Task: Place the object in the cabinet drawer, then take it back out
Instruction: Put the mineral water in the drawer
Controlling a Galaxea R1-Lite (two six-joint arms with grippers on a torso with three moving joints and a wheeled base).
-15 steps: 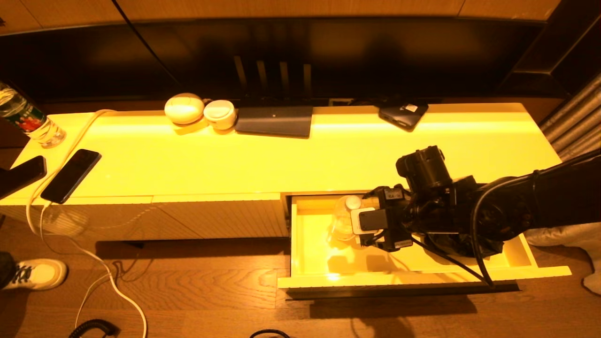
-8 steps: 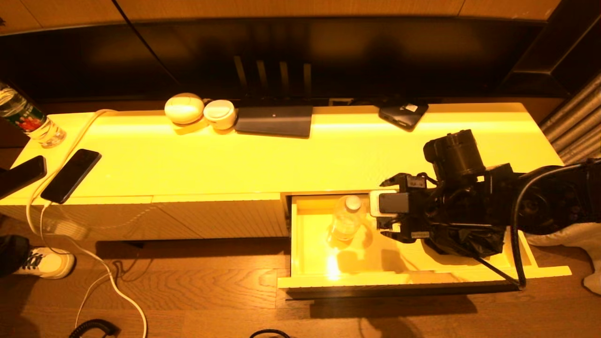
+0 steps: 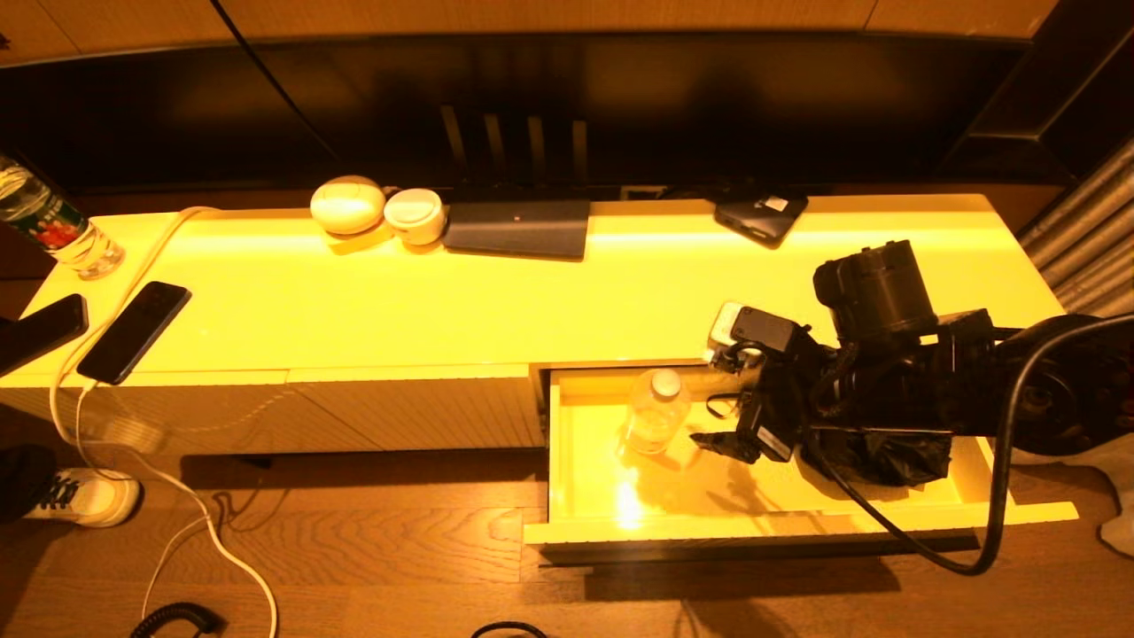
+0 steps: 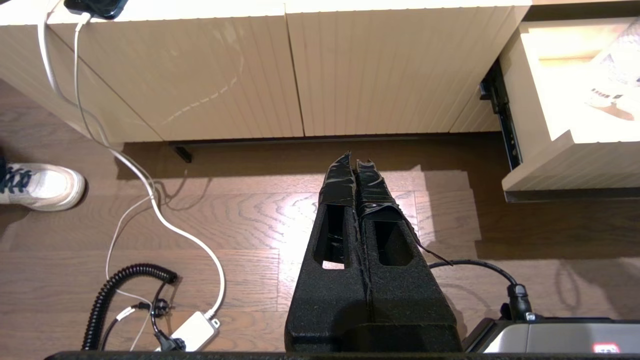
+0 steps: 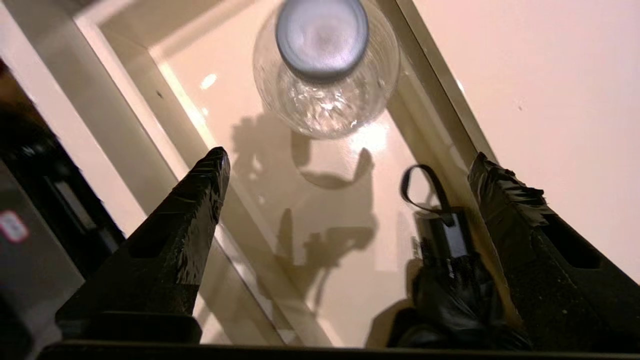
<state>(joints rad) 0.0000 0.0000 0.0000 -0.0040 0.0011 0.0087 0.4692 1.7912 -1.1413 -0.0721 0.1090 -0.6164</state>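
A clear plastic bottle with a pale cap stands upright in the left part of the cabinet drawer, which is pulled out at the cabinet's right end. My right gripper hovers just right of the bottle, open and apart from it, with nothing between its fingers. The right wrist view looks down on the bottle ahead of the spread fingertips, above the drawer's glossy floor. My left gripper is shut and empty, parked low over the wooden floor in front of the closed ribbed panels. The drawer shows beside it.
On the cabinet top lie two dark phones, a water bottle, two white round items, a dark flat device and another dark gadget. White cables and a shoe are on the floor.
My right gripper, which stood around the bottle a second ago, has lifted a little and turned. The bottle stays standing in the drawer.
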